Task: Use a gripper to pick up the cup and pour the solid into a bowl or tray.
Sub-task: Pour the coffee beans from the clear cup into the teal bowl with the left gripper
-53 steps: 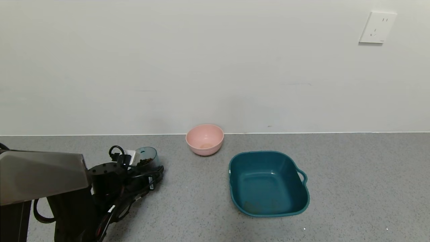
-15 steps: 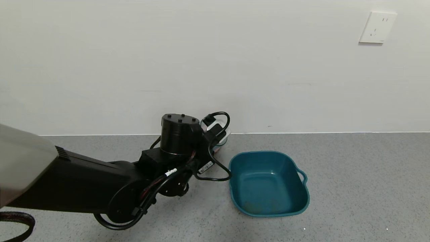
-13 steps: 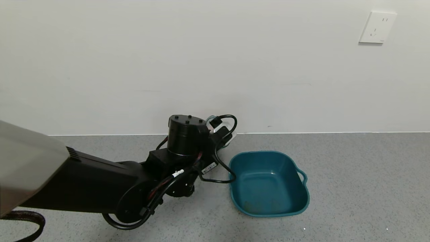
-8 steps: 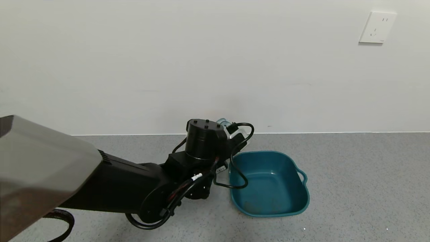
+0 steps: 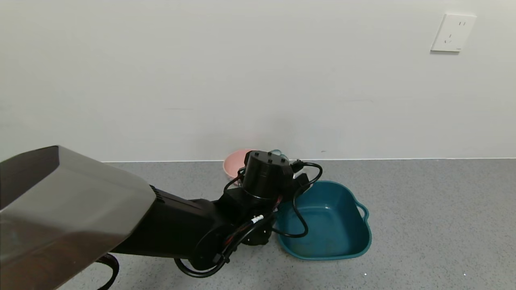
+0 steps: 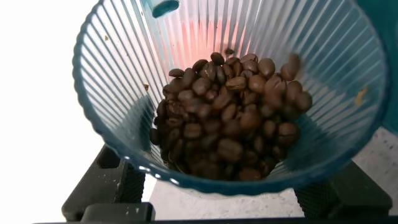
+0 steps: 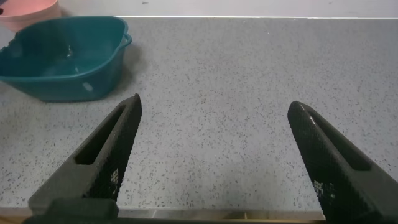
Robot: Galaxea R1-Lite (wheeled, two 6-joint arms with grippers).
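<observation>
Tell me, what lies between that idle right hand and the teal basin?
Only bare speckled counter, as the right wrist view shows. The open right hand is parked well back from the teal basin, nothing in the gap.

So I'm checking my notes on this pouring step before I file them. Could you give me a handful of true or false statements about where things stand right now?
1. The left gripper holds the ribbed translucent blue-green plastic cup. True.
2. The cup is empty. False: small dark-brown round pellets fill its bottom.
3. The large dark teal squarish plastic basin already holds a heap of pellets. False: no heap shows on the visible part of its floor; the arm covers one side.
4. The right gripper has its fingers spread, holding nothing. True.
5. The round pink bowl stands in front of the basin, nearer the robot. False: it stands behind it, by the wall.
</observation>
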